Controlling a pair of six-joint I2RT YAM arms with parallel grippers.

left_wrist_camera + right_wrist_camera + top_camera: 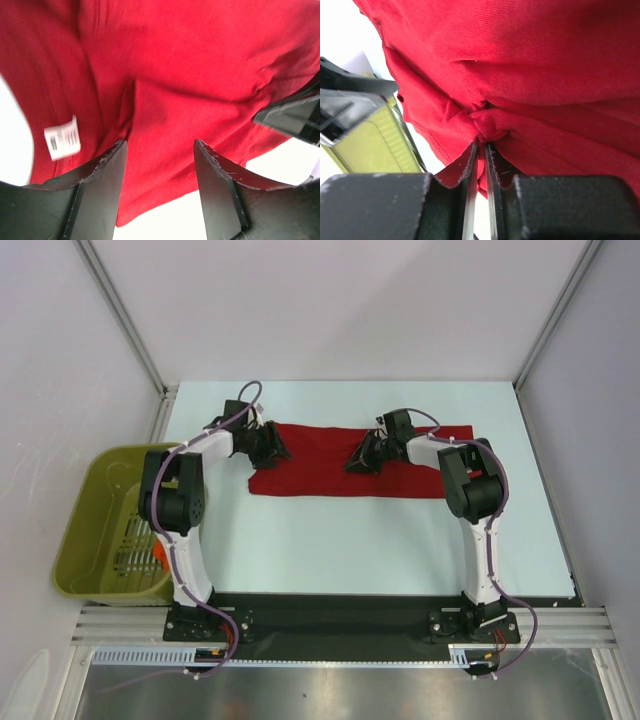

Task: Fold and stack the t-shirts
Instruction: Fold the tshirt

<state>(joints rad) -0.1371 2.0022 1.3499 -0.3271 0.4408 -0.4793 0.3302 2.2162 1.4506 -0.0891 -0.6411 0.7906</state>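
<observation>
A red t-shirt (330,460) lies spread across the far middle of the white table. My left gripper (272,447) hovers at the shirt's left end with its jaws open; in the left wrist view the red cloth (190,85) and its white label (62,138) lie under the fingers (110,170). My right gripper (362,460) is near the shirt's middle and is shut on a bunched fold of the red cloth (492,127), which is pinched between its fingertips (481,155).
An olive-green plastic basket (105,525) stands off the table's left side and also shows in the right wrist view (365,145). The table (380,540) has bare white surface in front of the shirt. Grey walls enclose the back and sides.
</observation>
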